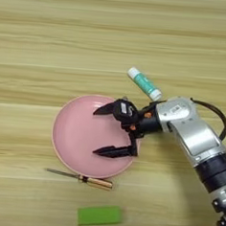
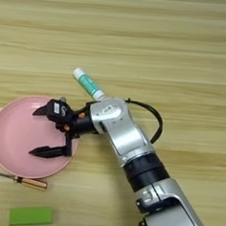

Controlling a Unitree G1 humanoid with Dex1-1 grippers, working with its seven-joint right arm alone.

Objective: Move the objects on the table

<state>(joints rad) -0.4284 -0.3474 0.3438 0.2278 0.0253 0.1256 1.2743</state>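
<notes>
The right gripper (image 1: 98,131) hangs over the right half of the pink plate (image 1: 72,133) with its 2 black fingers (image 1: 105,109) spread wide apart, 1 toward the plate's far rim and 1 toward its near rim. Nothing sits between them; the gripper holds no object. Whether the fingertips touch the plate's surface cannot be told. Orange fittings show where the fingers join the black wrist block, which lies over the plate's right rim. Behind it the silver forearm (image 2: 118,127) runs back to the right and down toward the picture's bottom edge, with a black cable (image 2: 155,119) looping off its far side.

The plate is round, shallow and bare apart from the gripper above it. It lies on the table (image 1: 54,33), left of the picture's middle in the left eye view.

Just beyond the wrist, off the plate's far right side, the white-and-teal glue stick (image 1: 144,84) lies on its side, slanted, its white cap end farthest from the arm. It is close to the forearm, but contact cannot be judged.

Just beside the plate's near rim lies the thin screwdriver (image 1: 81,178), its amber handle pointing right and its metal shaft pointing left. Nearer the robot, the flat green block (image 1: 99,215) lies apart from the screwdriver, its long side across the picture.

The table shows light wood with plank grain running left to right.
</notes>
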